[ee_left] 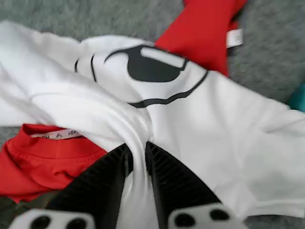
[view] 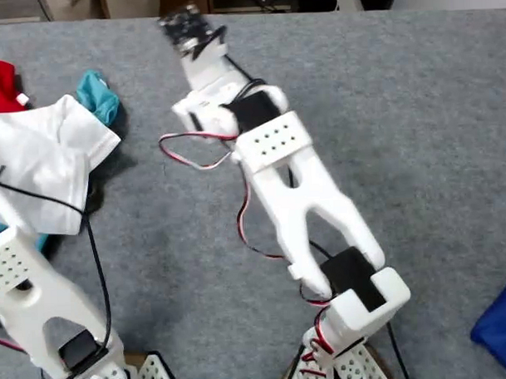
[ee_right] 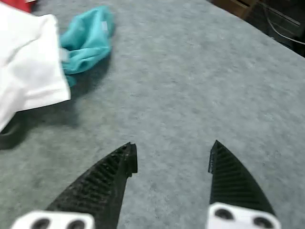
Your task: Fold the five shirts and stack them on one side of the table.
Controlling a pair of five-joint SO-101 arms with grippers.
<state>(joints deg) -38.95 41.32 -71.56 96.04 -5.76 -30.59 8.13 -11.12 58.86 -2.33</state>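
The left claw [ee_left: 138,148] is closed on a raised fold of the white shirt [ee_left: 228,124], with the cloth pinched between its two black fingers. The shirt lies crumpled and unfolded near the left edge of the grey surface [view: 383,110], and a black graphic [ee_left: 152,67] faces up on it. A red shirt [ee_left: 205,28] pokes out from under the white one on its far side. More red cloth with a neck label shows beside the left claw. I cannot tell whether that is the same garment or a second one.

A teal shirt [ee_right: 88,38] is bunched up just beside the white shirt's far right corner, partly tucked under its edge. In the high view a black cable [view: 93,245] runs across the white shirt and down along the left arm.

The right claw [ee_right: 173,144] is partly open and holds nothing. Bare grey surface shows between its fingers. In the high view the right arm stretches from the near edge towards the far middle of the surface, well apart from the pile of shirts. A blue cloth [view: 503,322] lies at the near right edge of the surface, far from the other garments.
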